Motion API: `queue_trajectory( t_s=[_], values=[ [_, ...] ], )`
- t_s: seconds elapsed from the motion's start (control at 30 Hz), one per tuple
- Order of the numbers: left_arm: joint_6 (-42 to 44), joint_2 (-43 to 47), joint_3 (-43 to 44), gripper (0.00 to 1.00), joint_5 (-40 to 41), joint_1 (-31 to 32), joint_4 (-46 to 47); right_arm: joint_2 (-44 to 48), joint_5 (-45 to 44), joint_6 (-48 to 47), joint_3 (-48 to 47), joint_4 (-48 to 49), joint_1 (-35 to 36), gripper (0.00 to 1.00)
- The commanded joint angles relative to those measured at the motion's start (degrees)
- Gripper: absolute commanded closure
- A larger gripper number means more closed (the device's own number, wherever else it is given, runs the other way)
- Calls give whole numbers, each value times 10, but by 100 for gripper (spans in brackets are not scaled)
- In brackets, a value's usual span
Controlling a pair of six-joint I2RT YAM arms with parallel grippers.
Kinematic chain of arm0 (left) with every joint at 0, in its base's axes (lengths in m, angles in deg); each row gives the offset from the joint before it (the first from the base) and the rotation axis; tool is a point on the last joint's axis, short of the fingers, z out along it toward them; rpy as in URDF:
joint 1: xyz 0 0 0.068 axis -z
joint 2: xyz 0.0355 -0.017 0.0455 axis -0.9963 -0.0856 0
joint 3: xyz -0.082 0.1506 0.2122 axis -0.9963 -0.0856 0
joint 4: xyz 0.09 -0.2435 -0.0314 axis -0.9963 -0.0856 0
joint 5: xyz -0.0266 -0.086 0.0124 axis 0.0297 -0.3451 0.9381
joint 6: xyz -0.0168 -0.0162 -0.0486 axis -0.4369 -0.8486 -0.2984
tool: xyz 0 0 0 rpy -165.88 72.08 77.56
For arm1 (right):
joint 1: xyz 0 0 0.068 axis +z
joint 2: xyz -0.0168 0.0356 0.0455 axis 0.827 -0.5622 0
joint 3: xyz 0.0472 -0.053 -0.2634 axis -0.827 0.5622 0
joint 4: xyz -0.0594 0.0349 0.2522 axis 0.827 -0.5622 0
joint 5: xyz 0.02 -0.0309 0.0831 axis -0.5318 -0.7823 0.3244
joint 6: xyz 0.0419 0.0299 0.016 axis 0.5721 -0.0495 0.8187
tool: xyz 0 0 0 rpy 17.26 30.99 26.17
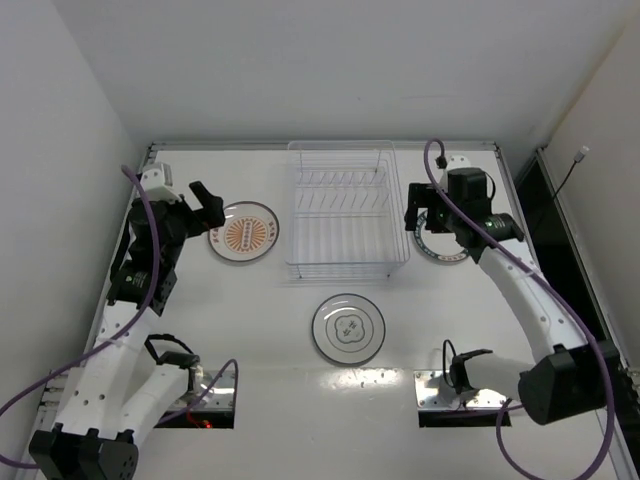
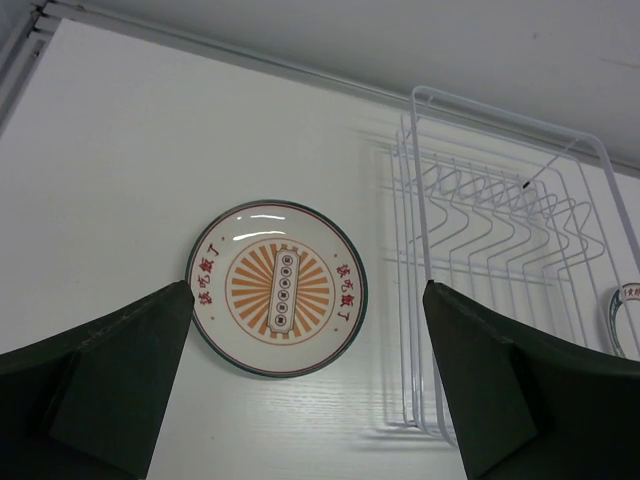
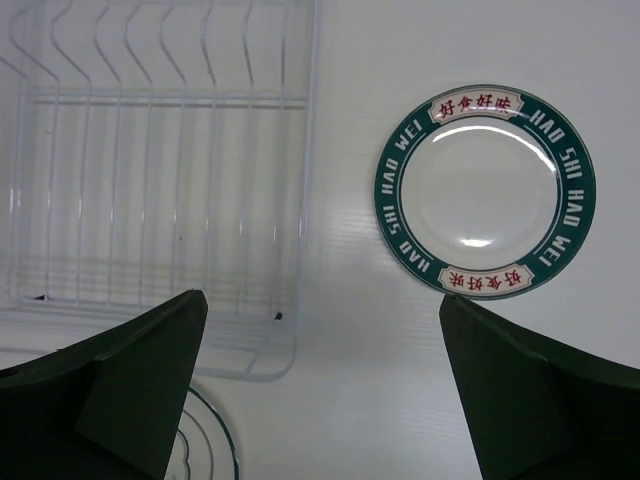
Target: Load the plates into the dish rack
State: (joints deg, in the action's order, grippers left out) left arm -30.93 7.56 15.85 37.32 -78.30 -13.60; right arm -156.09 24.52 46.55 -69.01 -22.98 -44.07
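Note:
Three plates lie flat on the white table. The orange sunburst plate [image 1: 243, 232] [image 2: 277, 288] is left of the empty clear dish rack [image 1: 299, 215] [image 2: 420, 180] [image 3: 310, 150]. My left gripper [image 1: 210, 210] [image 2: 308, 290] hovers open above that plate's left side, holding nothing. The teal lettered plate [image 1: 440, 252] [image 3: 487, 192] lies right of the rack, partly under my right gripper [image 1: 420, 212] [image 3: 322, 298], which is open and empty above the gap between rack and plate. The grey-ring plate [image 1: 348, 328] [image 3: 205, 440] rests in front of the rack.
White walls enclose the table on the left, back and right. A raised rail [image 1: 320, 145] runs along the back edge. Purple cables [image 1: 150, 260] loop from both arms. Two base mounts [image 1: 200, 405] sit at the near edge.

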Motion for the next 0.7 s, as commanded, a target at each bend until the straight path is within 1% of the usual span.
queue_trajectory(
  t_s=[0.0,0.03,0.07,0.1,0.17,0.23,0.27,0.37,0.4,0.43,0.5,0.57,0.6,0.67],
  values=[
    [-9,3,10,1,-19,2,-25,43,-4,21,-21,-5,-1,0],
    [-15,10,4,1,-19,2,-17,56,-10,21,-26,-5,-1,0],
    [-22,10,4,1,-19,2,-17,64,8,16,-26,3,-1,0],
    [-63,3,4,1,-11,2,-28,72,24,16,-26,14,-1,0],
    [-42,-25,4,1,-68,2,-12,72,-1,23,-36,6,-6,0],
    [-23,-47,15,1,-96,2,-12,72,5,15,-54,-5,-7,0],
    [-23,-55,21,1,-104,2,-12,61,-3,15,-73,-32,-12,0],
    [-29,-72,21,1,-115,2,-7,29,29,-20,-99,-46,-22,0],
    [-30,-82,16,1,-110,2,-7,16,29,-20,-111,-69,-28,0],
    [-41,-88,21,1,-110,2,-22,-16,29,-20,-121,-81,-28,0],
    [-41,-113,32,1,-115,-3,-38,-44,29,-28,-138,-103,-35,0],
    [-41,-125,32,1,-115,-3,-45,-76,34,-20,-152,-113,-56,0],
    [-41,-125,32,1,-115,-3,-45,-82,62,-20,-152,-113,-77,0],
    [-41,-125,32,1,-110,-3,-45,-89,62,4,-145,-113,-102,0]
  ],
)
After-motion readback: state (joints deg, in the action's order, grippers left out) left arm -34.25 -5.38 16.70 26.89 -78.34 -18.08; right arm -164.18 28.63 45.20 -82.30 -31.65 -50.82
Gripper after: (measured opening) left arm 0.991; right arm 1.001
